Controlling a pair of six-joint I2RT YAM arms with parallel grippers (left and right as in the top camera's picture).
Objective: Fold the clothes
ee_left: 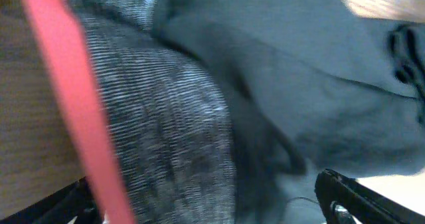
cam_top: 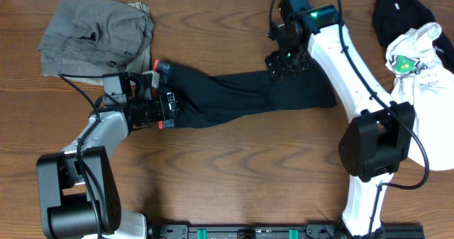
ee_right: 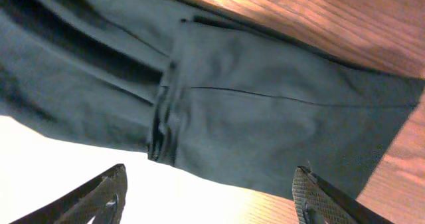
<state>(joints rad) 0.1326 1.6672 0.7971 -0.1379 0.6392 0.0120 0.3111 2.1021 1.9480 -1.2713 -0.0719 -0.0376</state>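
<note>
the black trousers point(cam_top: 234, 97) lay stretched across the middle of the wooden table point(cam_top: 234, 175), grey waistband point(ee_left: 166, 137) to the left, leg ends to the right. the waistband was a heathered knit edged by a smooth red-orange strip point(ee_left: 73, 98); the legs were matte and creased. the left gripper point(cam_top: 163, 106) sat at the waistband, but i could not tell its grip. the right gripper point(ee_right: 211, 177) hung wide open over a leg, empty.
</note>
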